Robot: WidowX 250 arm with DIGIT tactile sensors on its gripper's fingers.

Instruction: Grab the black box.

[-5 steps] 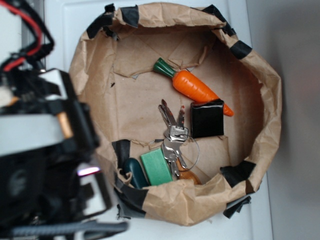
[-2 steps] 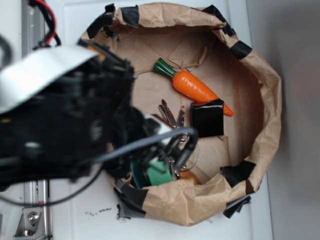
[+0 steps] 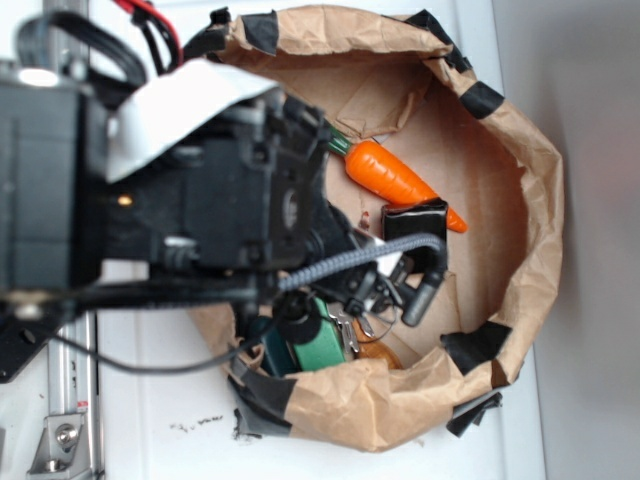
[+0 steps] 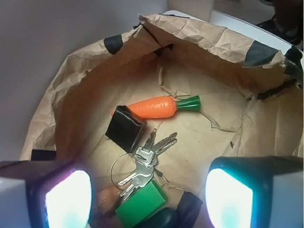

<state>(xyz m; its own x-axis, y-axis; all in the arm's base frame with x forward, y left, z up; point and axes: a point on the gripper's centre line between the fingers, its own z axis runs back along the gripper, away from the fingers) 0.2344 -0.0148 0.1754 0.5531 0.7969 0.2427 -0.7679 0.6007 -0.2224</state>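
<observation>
The robot's black tool (image 3: 395, 290) hangs over the crumpled brown paper basket with black tape patches (image 3: 520, 150), fingers spread apart and empty; in the wrist view its two glowing fingertips (image 4: 66, 199) frame the scene at bottom left and bottom right. Down on the paper floor sits the small glossy black box (image 4: 125, 128), tilted, just beside the pointed end of the orange plastic carrot with a green top (image 4: 159, 107) and possibly touching it. In the exterior view the box (image 3: 420, 228) is partly covered by the arm. Near the box lies the bunch of silver keys on a wire ring (image 4: 142, 164), and against those keys, the green rectangular block (image 4: 141, 204). The basket rests on a white counter (image 3: 130, 440).
</observation>
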